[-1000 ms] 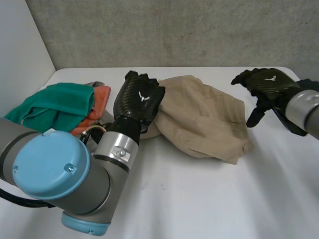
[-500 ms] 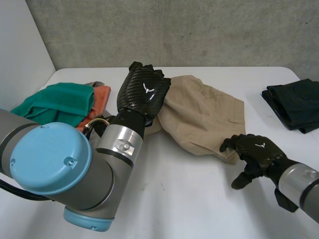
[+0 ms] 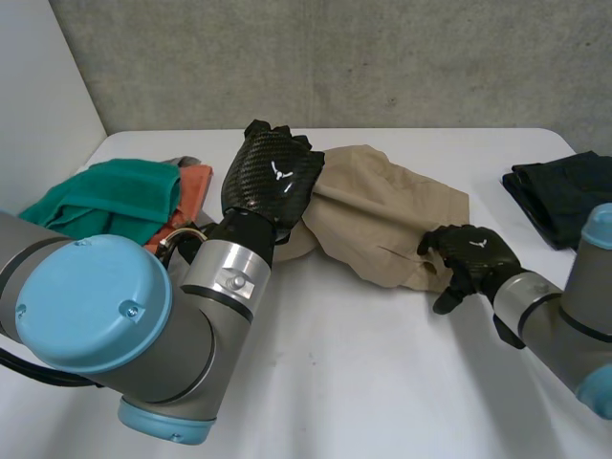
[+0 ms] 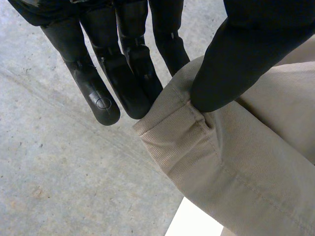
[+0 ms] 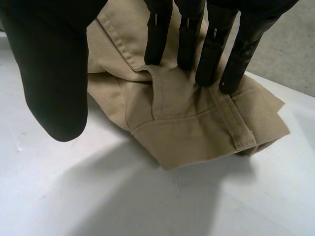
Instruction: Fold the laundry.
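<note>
Apparently gripping before a fold: near right, resting straight, unclenched fingers [image 5: 212, 54] of the right hand [image 3: 473, 254] on the near corner of the tan garment [image 3: 382, 220] mid bench [image 3: 335, 382]; farther left, pinching its raised hem [image 4: 172, 142] in the left hand [image 3: 273, 177]; next, needs that right thumb [image 5: 54, 73] closing.

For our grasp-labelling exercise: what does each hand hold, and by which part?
Left hand pinches the beige garment by a hemmed corner, thumb against fingers. Right hand holds nothing: its straight fingers only press the garment's near corner.
</note>
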{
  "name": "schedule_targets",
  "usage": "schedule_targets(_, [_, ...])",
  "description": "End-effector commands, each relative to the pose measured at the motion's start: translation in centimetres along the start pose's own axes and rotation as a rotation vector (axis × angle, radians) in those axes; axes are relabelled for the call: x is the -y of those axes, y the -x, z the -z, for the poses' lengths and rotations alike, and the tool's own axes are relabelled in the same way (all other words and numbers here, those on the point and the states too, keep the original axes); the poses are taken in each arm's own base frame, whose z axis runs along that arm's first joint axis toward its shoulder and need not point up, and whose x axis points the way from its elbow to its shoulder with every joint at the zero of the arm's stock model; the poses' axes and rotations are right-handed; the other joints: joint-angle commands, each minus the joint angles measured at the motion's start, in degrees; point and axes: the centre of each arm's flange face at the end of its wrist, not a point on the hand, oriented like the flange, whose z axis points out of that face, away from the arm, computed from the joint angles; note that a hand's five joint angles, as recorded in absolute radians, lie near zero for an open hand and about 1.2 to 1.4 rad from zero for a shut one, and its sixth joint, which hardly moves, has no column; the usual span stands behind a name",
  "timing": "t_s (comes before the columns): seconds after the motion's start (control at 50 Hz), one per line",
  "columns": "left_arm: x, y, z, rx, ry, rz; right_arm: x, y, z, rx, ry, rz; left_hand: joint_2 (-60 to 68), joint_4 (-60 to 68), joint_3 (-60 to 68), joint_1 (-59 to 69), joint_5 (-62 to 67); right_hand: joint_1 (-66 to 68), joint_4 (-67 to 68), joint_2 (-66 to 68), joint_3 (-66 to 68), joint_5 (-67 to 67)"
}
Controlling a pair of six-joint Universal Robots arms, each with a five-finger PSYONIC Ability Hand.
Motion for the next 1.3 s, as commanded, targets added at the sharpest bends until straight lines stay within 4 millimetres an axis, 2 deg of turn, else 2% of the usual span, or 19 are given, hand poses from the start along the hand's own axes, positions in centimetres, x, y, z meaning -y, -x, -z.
schedule_targets(0.02, [-0.1,0.1,-0.2,0.003,0.000,-0.001,-0.3,0.5,-1.8,-0.015,0.003,0.019,11.39,11.13,11.58,15.42,13.78,7.48,3.90,4.72,3.83,4.63])
schedule_targets(0.2, [-1.2,1.1,-0.8,0.031,0.027,-0.008,-1.2,0.8,-4.5,-0.019,-0.008,0.048,11.39,11.13,11.58,15.42,13.78,9.33,5.75,6.57,5.68,6.48])
schedule_targets(0.32, [-1.3,1.1,-0.9,0.034,0.028,-0.009,-1.5,1.2,-5.5,-0.010,-0.010,0.111,11.39,11.13,11.58,15.42,13.78,10.84,7.26,8.07,7.18,7.99])
schedule_targets(0.48, [-1.7,1.2,-0.8,0.035,0.039,-0.010,-1.2,0.8,-6.7,-0.042,-0.066,0.169,11.39,11.13,11.58,15.42,13.78,36.37,32.79,33.61,32.72,33.52])
schedule_targets(0.52, [-1.7,1.2,-0.8,0.035,0.039,-0.010,-1.0,0.7,-6.9,-0.040,-0.075,0.186,11.39,11.13,11.58,15.42,13.78,55.52,51.94,52.75,51.86,52.67])
schedule_targets(0.56, [-1.7,1.2,-0.8,0.034,0.040,-0.010,-0.7,0.6,-6.8,-0.047,-0.082,0.199,11.39,11.13,11.58,15.42,13.78,57.38,53.80,54.62,53.73,54.53])
schedule_targets(0.64, [-1.9,1.1,-0.7,0.032,0.047,-0.011,0.8,0.2,-6.3,-0.060,-0.110,0.228,11.39,11.13,11.58,15.42,13.78,57.38,53.80,54.62,53.73,54.53])
schedule_targets(0.72, [-2.8,1.0,-0.5,0.025,0.074,-0.015,5.0,0.1,-4.0,-0.075,-0.188,0.272,11.39,11.13,11.58,15.42,13.78,57.38,53.80,54.62,53.73,54.53])
schedule_targets(0.84, [-4.3,0.6,0.0,0.002,0.119,-0.024,7.4,0.8,-1.1,0.005,-0.159,0.312,11.39,11.13,11.58,15.42,13.78,57.38,53.80,54.62,53.73,54.53])
schedule_targets(0.94, [-5.0,-0.1,0.8,-0.030,0.152,-0.025,8.1,1.3,1.6,0.112,-0.046,0.414,11.39,11.13,11.58,15.42,13.78,57.38,53.80,54.62,53.73,54.53])
schedule_targets(1.02, [-6.1,-1.3,1.5,-0.079,0.202,-0.023,6.8,1.4,2.4,0.156,0.060,0.530,11.39,11.13,11.58,15.42,13.78,57.38,53.80,54.62,53.73,54.53])
schedule_targets(1.12, [-7.6,-2.7,1.8,-0.116,0.252,-0.001,5.5,1.3,1.8,0.179,0.110,0.597,11.39,11.13,11.58,15.42,13.78,57.38,53.80,54.62,53.73,54.53])
schedule_targets(1.14, [-8.0,-2.9,1.7,-0.118,0.260,0.004,4.9,1.3,1.4,0.188,0.124,0.589,11.39,11.13,11.58,15.42,13.78,51.94,48.37,49.18,48.29,49.10])
schedule_targets(1.16, [-8.2,-3.0,1.7,-0.120,0.264,0.007,4.7,1.4,1.3,0.191,0.127,0.586,11.39,11.13,11.58,15.42,13.78,39.73,36.15,36.97,36.08,36.88])
schedule_targets(1.18, [-8.4,-3.1,1.6,-0.121,0.269,0.008,4.6,1.2,1.0,0.185,0.120,0.579,11.39,11.13,11.58,15.42,13.78,21.79,18.21,19.03,18.14,18.94])
schedule_targets(1.22, [-8.4,-3.0,1.4,-0.114,0.267,0.008,4.6,1.0,0.5,0.157,0.082,0.557,11.39,11.13,11.58,15.42,13.78,7.40,3.82,4.64,3.75,4.55])
schedule_targets(1.3, [-8.3,-2.7,0.9,-0.101,0.258,0.009,4.1,-0.4,-0.1,0.089,0.052,0.411,11.39,11.13,11.58,15.42,13.78,2.94,-0.64,0.18,-0.71,0.09])
